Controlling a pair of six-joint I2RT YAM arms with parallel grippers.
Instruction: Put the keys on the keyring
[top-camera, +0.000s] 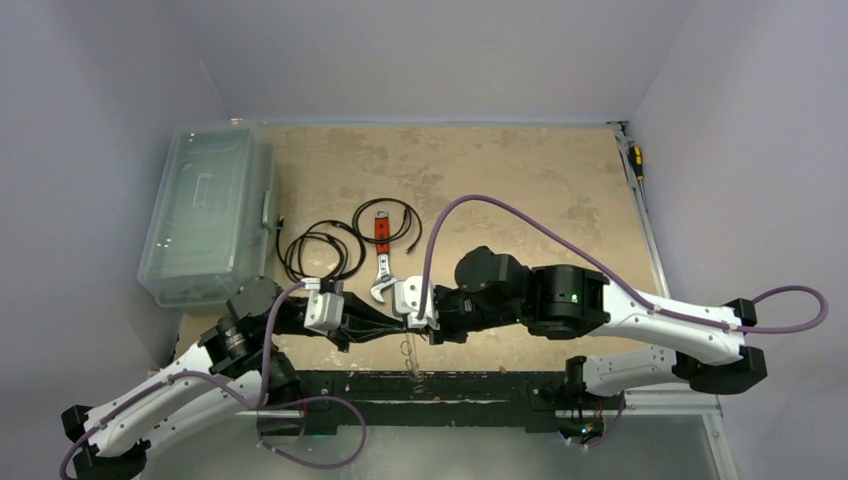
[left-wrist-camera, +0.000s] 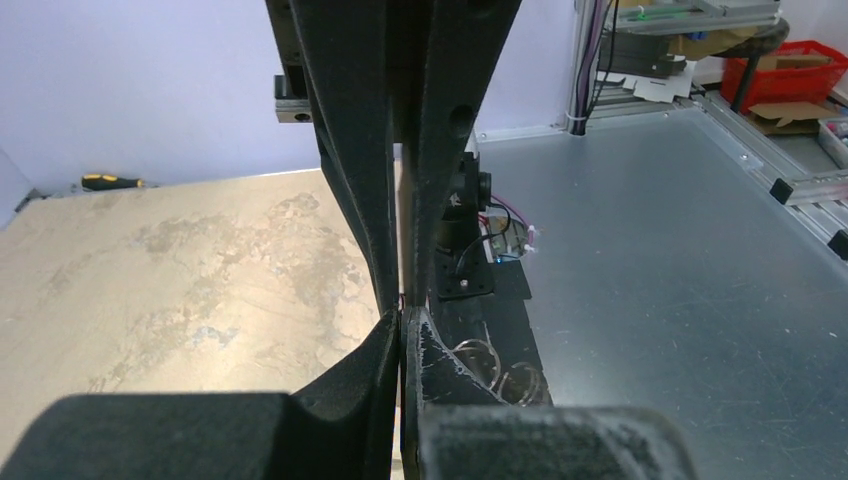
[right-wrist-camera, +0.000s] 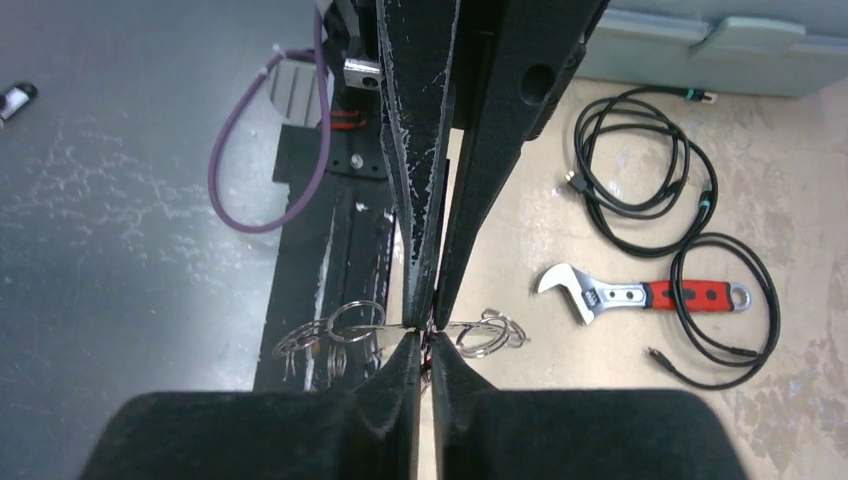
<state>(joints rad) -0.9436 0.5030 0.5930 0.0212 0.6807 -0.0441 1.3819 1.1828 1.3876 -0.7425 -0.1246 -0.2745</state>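
My left gripper (top-camera: 404, 323) and right gripper (top-camera: 418, 324) meet tip to tip above the table's near edge. Both are shut on the thin silvery keyring (right-wrist-camera: 392, 325), whose wire runs sideways through the pinch. In the right wrist view my right gripper (right-wrist-camera: 426, 338) closes from below and the left fingers (right-wrist-camera: 420, 150) from above. Small silvery rings hang on the wire to the left, and more rings (right-wrist-camera: 490, 335) sit to the right. The left wrist view shows my left gripper (left-wrist-camera: 402, 318) shut, with rings (left-wrist-camera: 480, 360) beside it. From above, the keyring (top-camera: 408, 350) dangles below the tips.
A red-handled wrench (top-camera: 381, 262) lies just beyond the grippers, with black coiled cables (top-camera: 320, 250) around it. A clear plastic box (top-camera: 205, 215) stands at the far left. A screwdriver (top-camera: 636, 160) lies at the right edge. A black rail (top-camera: 470, 385) runs along the near edge.
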